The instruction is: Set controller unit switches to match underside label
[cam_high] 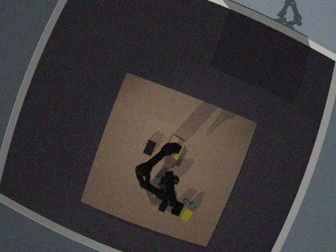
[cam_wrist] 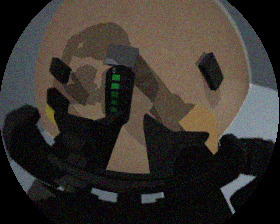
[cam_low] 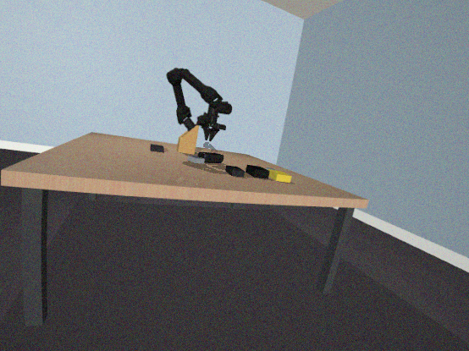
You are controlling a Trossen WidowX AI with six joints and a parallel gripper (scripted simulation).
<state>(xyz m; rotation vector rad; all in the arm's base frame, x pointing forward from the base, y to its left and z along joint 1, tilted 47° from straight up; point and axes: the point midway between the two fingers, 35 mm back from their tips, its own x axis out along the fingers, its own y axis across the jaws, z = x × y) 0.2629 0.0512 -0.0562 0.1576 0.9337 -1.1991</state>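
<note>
The dark grey controller unit sits on its base on the bench, switches facing up. In the wrist view a row of green switch ends shows on its top; its lower end runs behind a finger. In the top view the arm covers much of the unit. I cannot read every rocker's setting, and the label underneath is hidden. My gripper is partly open, with nothing between its fingertips, and hangs above the bench over the unit's near end.
A grey block lies beside the unit. A tan wedge-shaped block stands near the arm's base. A yellow block lies beside a black block. Another dark block lies apart.
</note>
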